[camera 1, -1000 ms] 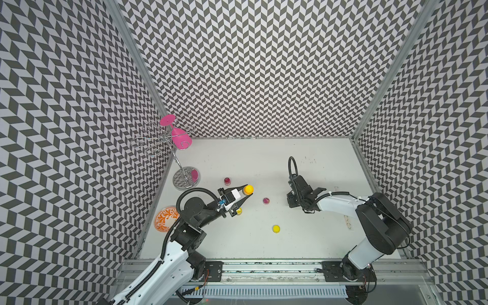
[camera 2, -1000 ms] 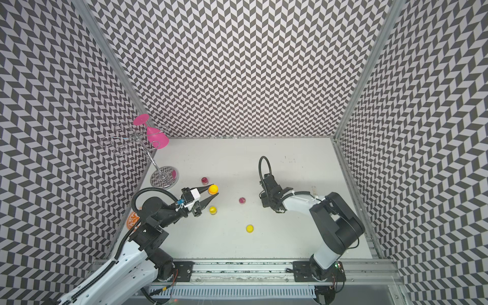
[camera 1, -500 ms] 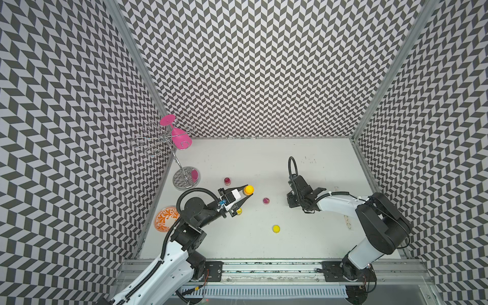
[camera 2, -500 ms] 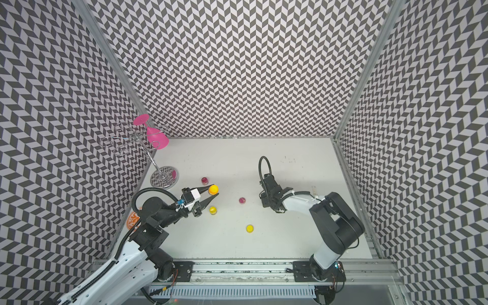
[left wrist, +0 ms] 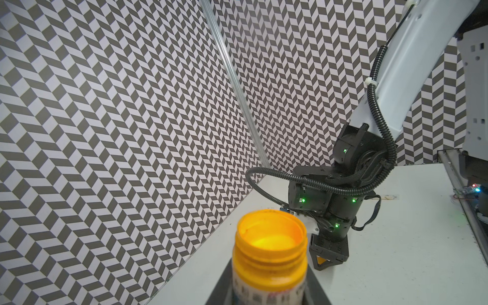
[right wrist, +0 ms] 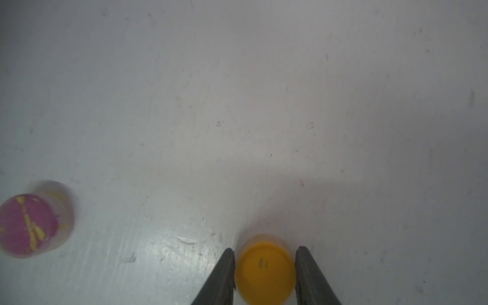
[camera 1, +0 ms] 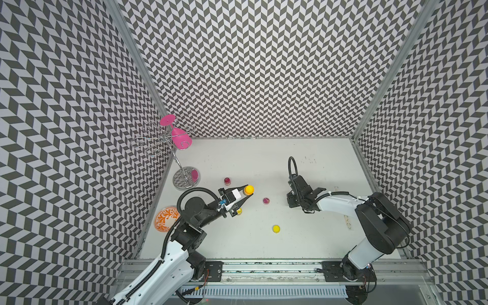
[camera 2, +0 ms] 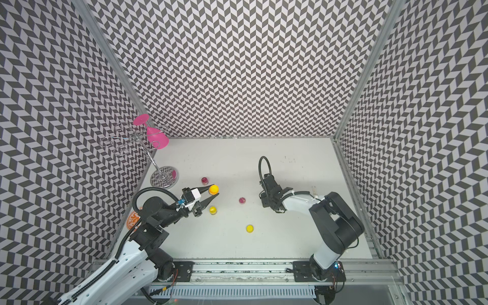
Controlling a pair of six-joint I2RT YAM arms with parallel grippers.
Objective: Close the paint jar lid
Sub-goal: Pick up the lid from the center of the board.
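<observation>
My left gripper (camera 1: 249, 190) (camera 2: 214, 192) is shut on an open orange paint jar (camera 1: 248, 189) (camera 2: 213, 189) and holds it above the table, left of centre. In the left wrist view the jar (left wrist: 270, 253) stands upright with its mouth bare, between the fingers (left wrist: 224, 287). My right gripper (camera 1: 293, 203) (right wrist: 265, 249) points down at the table, right of centre. The orange lid (right wrist: 264, 272) lies flat on the table between its fingers (right wrist: 223, 274), which stand against both of its sides. In both top views the lid is hidden under that wrist.
A magenta lid (camera 1: 266, 201) (right wrist: 27, 224) lies between the arms, and a yellow lid (camera 1: 276, 228) nearer the front. A magenta jar (camera 1: 227, 181) and a yellow jar (camera 1: 239, 211) stand by the left gripper. A wire rack with a pink glass (camera 1: 179, 137) and an orange plate (camera 1: 166, 219) sit at the left wall.
</observation>
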